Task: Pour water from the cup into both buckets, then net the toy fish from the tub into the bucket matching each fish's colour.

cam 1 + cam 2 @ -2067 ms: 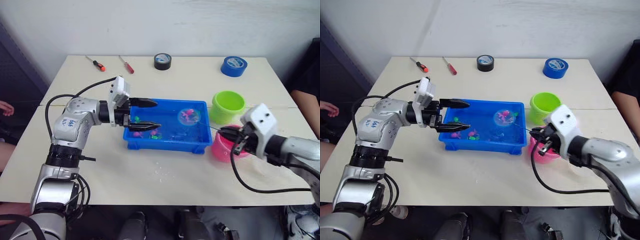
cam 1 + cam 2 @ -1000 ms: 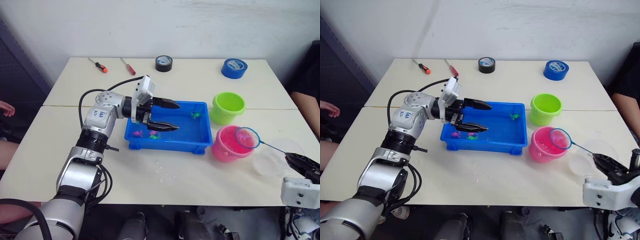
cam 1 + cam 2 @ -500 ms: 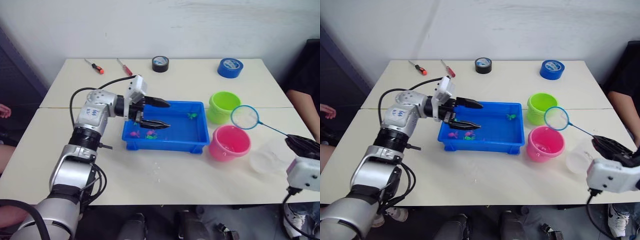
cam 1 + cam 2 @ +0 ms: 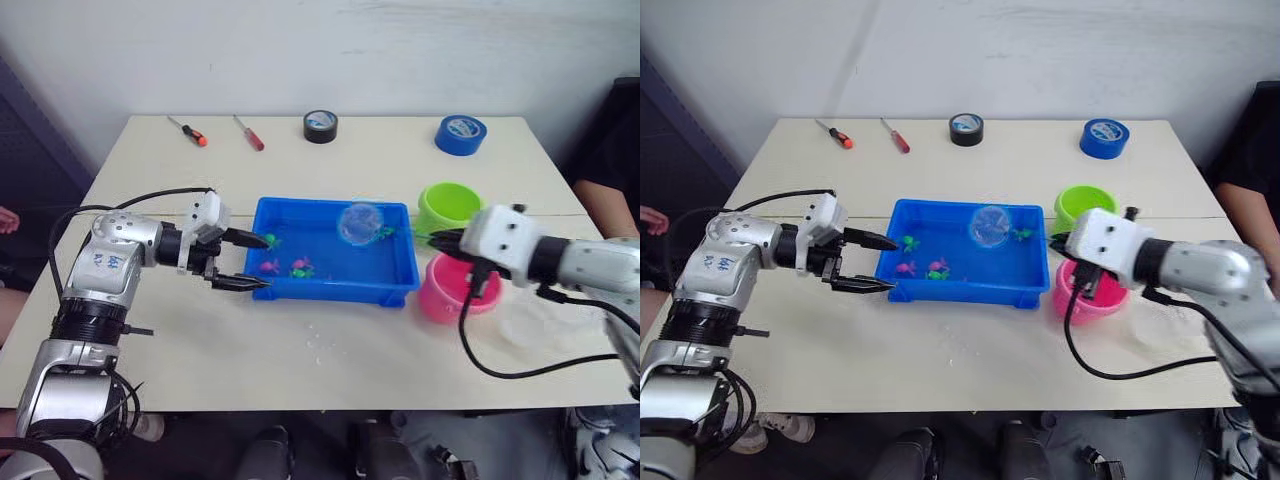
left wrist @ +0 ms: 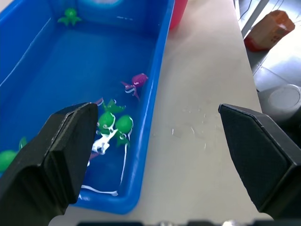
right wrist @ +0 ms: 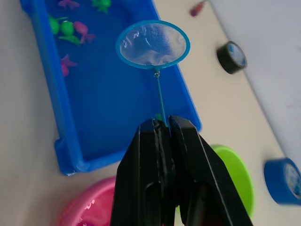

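The blue tub (image 4: 400,285) sits mid-table with several pink and green toy fish (image 4: 298,267) in it. The net (image 4: 359,222) hangs over the tub's right half, and my right gripper (image 4: 440,240) is shut on its thin handle, as the right wrist view shows (image 6: 161,123). The green bucket (image 4: 450,205) stands right of the tub. The pink bucket (image 4: 440,300) stands in front of it, partly behind my right arm. The clear cup (image 4: 535,322) stands right of the pink bucket. My left gripper (image 4: 262,262) is open and empty at the tub's left end.
Two screwdrivers (image 4: 188,130) (image 4: 250,132), a black tape roll (image 4: 320,125) and a blue tape roll (image 4: 460,133) lie along the table's far edge. A person (image 4: 610,150) sits at the right, and a hand (image 4: 5,218) shows at the left edge. A black cable (image 4: 520,372) loops under my right arm.
My right arm swung the net from beside the buckets leftward to over the tub. My left gripper pulled back from over the tub to its left end.
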Motion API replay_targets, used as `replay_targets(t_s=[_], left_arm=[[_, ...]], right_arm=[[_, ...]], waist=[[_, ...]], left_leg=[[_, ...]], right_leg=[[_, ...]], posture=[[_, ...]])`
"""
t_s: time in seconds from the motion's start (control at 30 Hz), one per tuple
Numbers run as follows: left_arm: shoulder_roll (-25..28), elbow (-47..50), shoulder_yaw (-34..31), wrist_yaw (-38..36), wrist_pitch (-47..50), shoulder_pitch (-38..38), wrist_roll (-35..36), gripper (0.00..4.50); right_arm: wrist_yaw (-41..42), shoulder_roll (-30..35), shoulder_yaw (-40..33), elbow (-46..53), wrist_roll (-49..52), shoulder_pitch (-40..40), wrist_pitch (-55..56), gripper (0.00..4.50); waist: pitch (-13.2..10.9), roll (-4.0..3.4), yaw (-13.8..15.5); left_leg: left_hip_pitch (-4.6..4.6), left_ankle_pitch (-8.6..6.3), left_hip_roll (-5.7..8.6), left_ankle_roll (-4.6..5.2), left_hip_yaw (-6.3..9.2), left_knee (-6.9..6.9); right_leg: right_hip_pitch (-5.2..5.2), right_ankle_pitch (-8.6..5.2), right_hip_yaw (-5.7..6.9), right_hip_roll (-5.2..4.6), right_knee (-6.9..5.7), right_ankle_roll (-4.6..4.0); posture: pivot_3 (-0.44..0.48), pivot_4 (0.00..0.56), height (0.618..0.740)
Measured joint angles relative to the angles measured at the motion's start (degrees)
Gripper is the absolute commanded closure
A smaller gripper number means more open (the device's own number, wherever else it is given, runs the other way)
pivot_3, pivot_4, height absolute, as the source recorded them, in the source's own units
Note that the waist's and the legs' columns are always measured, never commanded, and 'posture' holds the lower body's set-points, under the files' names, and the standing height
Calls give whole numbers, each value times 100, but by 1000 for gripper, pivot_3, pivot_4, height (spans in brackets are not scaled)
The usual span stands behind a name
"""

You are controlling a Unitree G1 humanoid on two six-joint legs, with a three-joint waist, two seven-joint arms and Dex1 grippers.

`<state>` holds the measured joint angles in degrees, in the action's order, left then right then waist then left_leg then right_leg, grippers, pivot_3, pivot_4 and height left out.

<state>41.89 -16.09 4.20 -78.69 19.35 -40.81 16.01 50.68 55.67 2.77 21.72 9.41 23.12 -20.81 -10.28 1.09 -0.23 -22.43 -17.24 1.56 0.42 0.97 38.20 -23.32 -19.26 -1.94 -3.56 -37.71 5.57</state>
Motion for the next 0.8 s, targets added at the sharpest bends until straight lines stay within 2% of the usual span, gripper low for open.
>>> replay_targets(t_s=[0.17, 0.27, 0.4, 0.57, 0.8], left_arm=[[166, 778, -120, 327, 364, 427, 55, 53], [270, 1161, -150, 401, 572, 596, 149, 53], [416, 1472, -266, 532, 756, 711, 215, 53], [507, 1536, -326, 605, 812, 791, 261, 53], [550, 1455, -356, 660, 749, 746, 261, 53]], right_arm=[[323, -285, 1107, -1396, -1020, 747, 1457, 4500], [450, -478, 1375, -2062, -1332, 872, 2118, 4500], [622, -731, 1493, -2452, -1468, 1039, 2598, 4500], [846, -1088, 1551, -2775, -1538, 1189, 2830, 4500], [1280, -1350, 1448, -2738, -1133, 1193, 2419, 4500]], waist=[[0, 0, -13], [0, 0, -19], [0, -1, -53], [0, -1, -87], [0, -1, -127]], left_leg=[[-7, 2, 2, -3, -10, -3], [-8, 3, -2, -6, -10, -5], [-5, 2, -3, -5, -11, -4], [-4, 3, -4, -5, -10, -5], [-5, 2, -3, -6, -8, -5]], right_leg=[[-15, 0, -4, 1, -5, 0], [-21, 0, -3, 5, -8, 0], [-19, 0, -3, 6, -12, 0], [-19, 0, -1, 6, -14, 0], [-19, 0, 0, 5, -14, 0]], posture=[[0, 150, 736], [0, 150, 736], [0, 150, 736], [0, 150, 736], [0, 150, 736]])
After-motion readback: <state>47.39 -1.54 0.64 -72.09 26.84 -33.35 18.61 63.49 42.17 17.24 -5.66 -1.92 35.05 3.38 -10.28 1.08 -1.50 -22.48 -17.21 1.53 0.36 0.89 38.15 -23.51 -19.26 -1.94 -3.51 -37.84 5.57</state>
